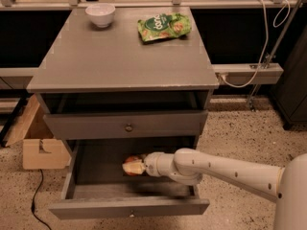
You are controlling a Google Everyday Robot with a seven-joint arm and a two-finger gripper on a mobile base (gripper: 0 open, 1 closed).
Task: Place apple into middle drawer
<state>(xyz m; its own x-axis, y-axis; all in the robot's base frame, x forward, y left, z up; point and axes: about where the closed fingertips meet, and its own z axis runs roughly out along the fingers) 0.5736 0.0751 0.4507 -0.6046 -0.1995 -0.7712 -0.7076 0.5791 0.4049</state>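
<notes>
The middle drawer (129, 208) is pulled open below the closed knobbed front (128, 127). The apple (131, 166), red-orange, is inside the open drawer near its middle, low over the drawer floor; I cannot tell whether it touches the floor. My gripper (138, 166) reaches into the drawer from the right on a white arm (220, 170) and is at the apple's right side, opening.
On the cabinet top (120, 51) stand a white bowl (100, 14) at the back left and a green snack bag (164, 27) at the back right. A cardboard box (41, 147) sits on the floor left of the cabinet. A rail with cables (249, 73) runs at the right.
</notes>
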